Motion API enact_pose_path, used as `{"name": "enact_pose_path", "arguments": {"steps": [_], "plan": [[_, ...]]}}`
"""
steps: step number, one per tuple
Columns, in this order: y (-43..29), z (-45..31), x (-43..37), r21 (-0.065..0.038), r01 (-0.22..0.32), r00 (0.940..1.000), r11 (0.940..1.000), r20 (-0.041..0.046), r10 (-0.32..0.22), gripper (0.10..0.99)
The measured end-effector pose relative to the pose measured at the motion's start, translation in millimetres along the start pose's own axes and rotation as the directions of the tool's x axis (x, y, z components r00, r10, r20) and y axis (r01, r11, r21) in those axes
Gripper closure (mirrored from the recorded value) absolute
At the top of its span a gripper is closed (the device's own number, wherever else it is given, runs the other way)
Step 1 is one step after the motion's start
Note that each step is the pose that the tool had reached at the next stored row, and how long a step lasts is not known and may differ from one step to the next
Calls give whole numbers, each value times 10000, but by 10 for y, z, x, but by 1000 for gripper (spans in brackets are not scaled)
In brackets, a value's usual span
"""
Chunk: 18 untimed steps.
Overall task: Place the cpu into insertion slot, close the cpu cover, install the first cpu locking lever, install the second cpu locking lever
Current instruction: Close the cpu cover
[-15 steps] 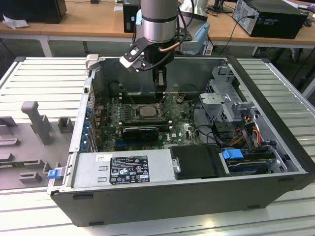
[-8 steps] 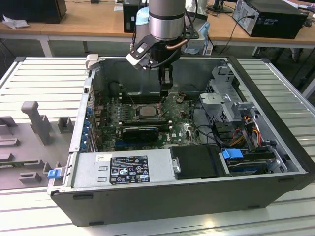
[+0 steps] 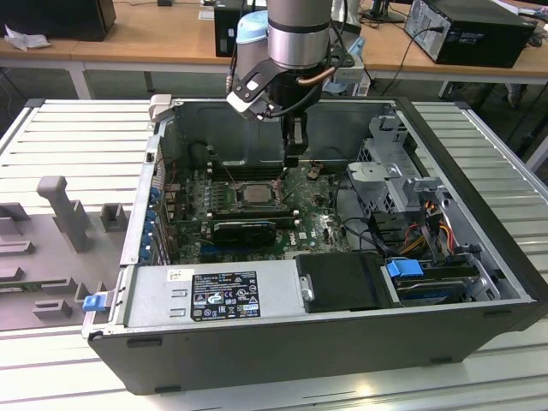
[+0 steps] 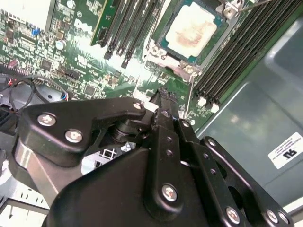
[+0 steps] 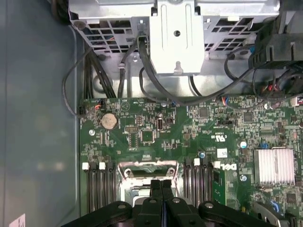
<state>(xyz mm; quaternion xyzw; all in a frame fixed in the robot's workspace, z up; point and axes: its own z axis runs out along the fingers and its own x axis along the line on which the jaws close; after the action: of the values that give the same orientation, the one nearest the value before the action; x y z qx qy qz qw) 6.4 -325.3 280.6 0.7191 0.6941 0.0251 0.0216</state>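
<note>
- i read the jaws of the gripper (image 4: 163, 97) as pressed together, with nothing between them.
- the chip (image 4: 191, 29) lies flat in the socket (image 5: 147, 166), metal top up.
- in the exterior view the gripper stands just beside the socket, on the exterior view's right of it.
- a thin wire lever (image 4: 189, 97) sticks out from the socket corner nearest the fingertips, its long axis pointing away from the socket.
</note>
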Motion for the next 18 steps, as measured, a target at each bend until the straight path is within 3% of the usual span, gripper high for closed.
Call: {"name": "enact_pose_path", "arguments": {"steps": [2,5,6,10,13,18], "plan": [[17,2,0,1,-2,10000,10000,0,2,980],[129,19,4,17,2,10000,10000,-1,-2,980],[203,42,9,58,17,10000,10000,1,-17,980],[293,114,33,89,27,10000,10000,3,-27,980],[352,154,53,113,26,10000,9999,1,-26,980],[382,253,70,125,45,10000,9999,2,-45,980]]}}
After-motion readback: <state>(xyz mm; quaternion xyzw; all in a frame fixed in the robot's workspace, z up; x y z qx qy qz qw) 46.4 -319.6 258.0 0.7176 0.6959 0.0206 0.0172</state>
